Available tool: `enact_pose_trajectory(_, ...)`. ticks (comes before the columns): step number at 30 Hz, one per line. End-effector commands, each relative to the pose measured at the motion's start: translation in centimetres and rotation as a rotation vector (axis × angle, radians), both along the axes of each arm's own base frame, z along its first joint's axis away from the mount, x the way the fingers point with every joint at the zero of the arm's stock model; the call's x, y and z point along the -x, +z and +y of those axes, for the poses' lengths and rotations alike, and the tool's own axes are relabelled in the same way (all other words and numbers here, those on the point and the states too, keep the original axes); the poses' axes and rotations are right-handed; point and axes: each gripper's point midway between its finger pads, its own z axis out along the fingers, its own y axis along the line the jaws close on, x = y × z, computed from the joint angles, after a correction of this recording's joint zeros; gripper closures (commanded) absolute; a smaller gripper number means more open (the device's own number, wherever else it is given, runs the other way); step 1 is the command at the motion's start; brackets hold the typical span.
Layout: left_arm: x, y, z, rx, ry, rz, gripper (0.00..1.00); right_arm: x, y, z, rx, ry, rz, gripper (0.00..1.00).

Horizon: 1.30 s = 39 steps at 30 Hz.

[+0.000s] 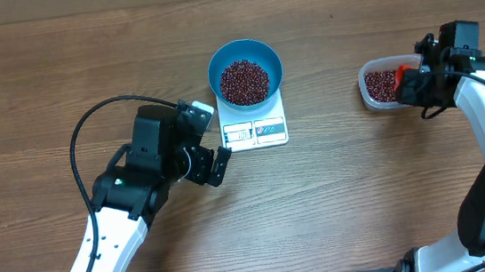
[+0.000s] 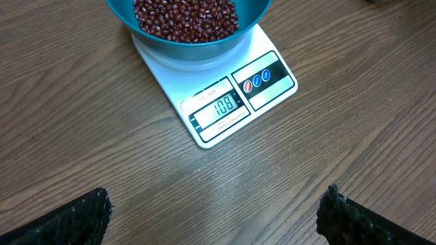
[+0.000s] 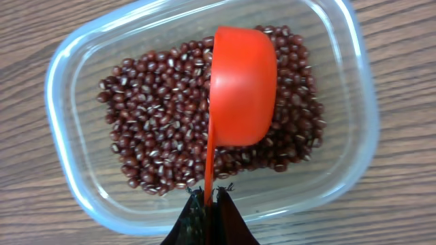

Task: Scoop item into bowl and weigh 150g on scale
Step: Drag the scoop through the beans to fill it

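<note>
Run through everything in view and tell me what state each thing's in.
blue bowl: on the scale, partly filled with beans.
scale: switched on, display reads 108.
clear tub: open, beans inside.
orange scoop: held by handle, in the tub.
left claw: open, empty.
right claw: shut on orange scoop.

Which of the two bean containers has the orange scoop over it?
The clear plastic tub, where the right gripper holds the orange scoop over the beans. The blue bowl on the scale has no scoop near it.
</note>
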Motion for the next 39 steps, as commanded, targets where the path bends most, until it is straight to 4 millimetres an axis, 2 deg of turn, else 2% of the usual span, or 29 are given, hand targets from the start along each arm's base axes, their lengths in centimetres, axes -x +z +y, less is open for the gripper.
enact_pose_trajectory(1, 0.0, -0.2, 0.2, -0.015, -0.011, -0.008, 0.00, 0.0, -0.3, 0.9, -0.049, 0.022, -0.004, 0.96)
enact_pose_trajectory(8, 0.0, -0.2, 0.2, -0.015, -0.011, -0.008, 0.00, 0.0, -0.2, 1.2, -0.064, 0.028, -0.007, 0.96)
enact_pose_trajectory(17, 0.0, -0.2, 0.2, -0.015, -0.010, -0.008, 0.00, 0.3, -1.2, 1.9, -0.069, 0.042, 0.000, 0.96)
enact_pose_trajectory(25, 0.0, -0.2, 0.2, -0.015, -0.010, -0.008, 0.01, 0.0, -0.9, 3.8, -0.121, 0.086, -0.015, 0.96)
enact_pose_trajectory(33, 0.0, -0.2, 0.2, -0.015, -0.010, -0.008, 0.00, -0.1, -0.8, 4.3, -0.154, 0.094, -0.025, 0.96)
enact_pose_trajectory(39, 0.0, -0.2, 0.2, -0.015, -0.011, -0.008, 0.00, 0.1, -1.7, 4.4, -0.175, 0.088, -0.008, 0.96)
